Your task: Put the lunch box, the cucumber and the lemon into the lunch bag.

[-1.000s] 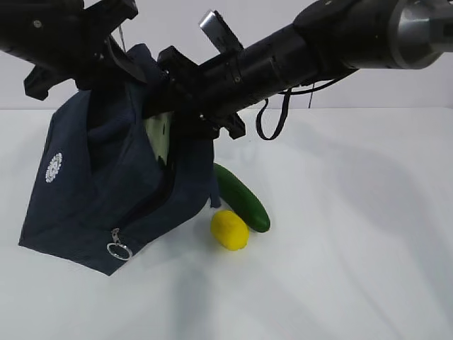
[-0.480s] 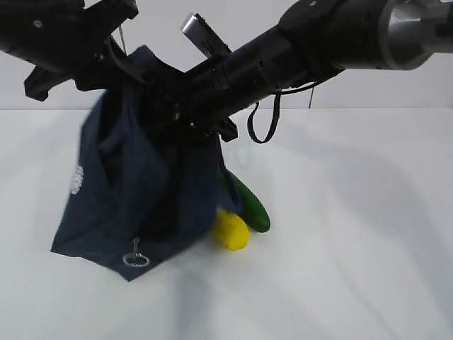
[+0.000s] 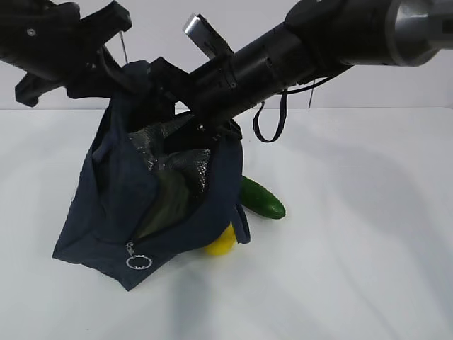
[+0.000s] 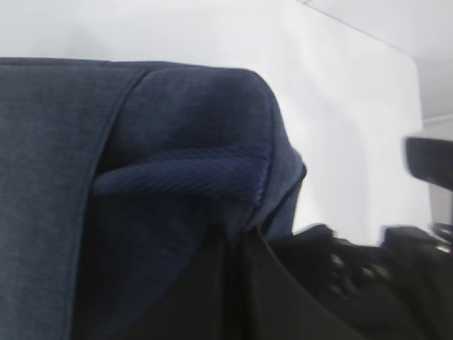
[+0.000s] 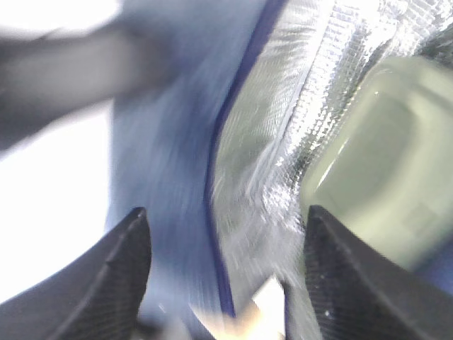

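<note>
The navy lunch bag (image 3: 106,205) hangs open from its top, its bottom on the table. My left gripper (image 3: 113,71) is shut on its upper edge, and the left wrist view shows the dark jaws (image 4: 237,283) pinching the fabric (image 4: 141,142). The pale green lunch box (image 3: 166,202) lies inside against the silver lining, and shows in the right wrist view (image 5: 382,170). My right gripper (image 3: 177,88) is open and empty (image 5: 226,283) above the bag's mouth. The cucumber (image 3: 262,198) lies right of the bag. The lemon (image 3: 221,242) is half hidden behind the bag's corner.
The zipper's silver ring pull (image 3: 139,262) hangs at the bag's lower front. A black cable loop (image 3: 272,120) dangles from the right arm above the table. The white table (image 3: 354,248) stretches to the right and front.
The bag's mouth has swung open, showing the silver lining with the lunch box inside. The cucumber has shifted right. The bag's corner now covers part of the lemon.
</note>
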`<control>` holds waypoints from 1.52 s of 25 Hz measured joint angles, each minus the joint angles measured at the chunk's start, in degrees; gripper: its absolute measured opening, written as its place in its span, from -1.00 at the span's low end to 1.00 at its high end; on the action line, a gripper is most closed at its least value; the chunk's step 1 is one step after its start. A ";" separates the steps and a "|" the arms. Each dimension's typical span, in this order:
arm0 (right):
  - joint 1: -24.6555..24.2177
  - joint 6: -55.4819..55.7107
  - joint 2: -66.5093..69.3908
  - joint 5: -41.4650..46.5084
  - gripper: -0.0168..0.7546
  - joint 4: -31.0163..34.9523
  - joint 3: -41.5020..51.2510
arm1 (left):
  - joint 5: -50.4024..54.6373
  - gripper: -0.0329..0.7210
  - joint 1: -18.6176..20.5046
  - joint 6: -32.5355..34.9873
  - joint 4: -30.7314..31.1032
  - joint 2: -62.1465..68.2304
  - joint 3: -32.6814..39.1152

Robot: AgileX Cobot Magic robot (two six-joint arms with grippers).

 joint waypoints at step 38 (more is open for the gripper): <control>-0.95 -6.06 7.57 17.89 0.36 -54.60 -13.55 | 9.71 -0.92 6.86 0.83 18.93 0.00 0.00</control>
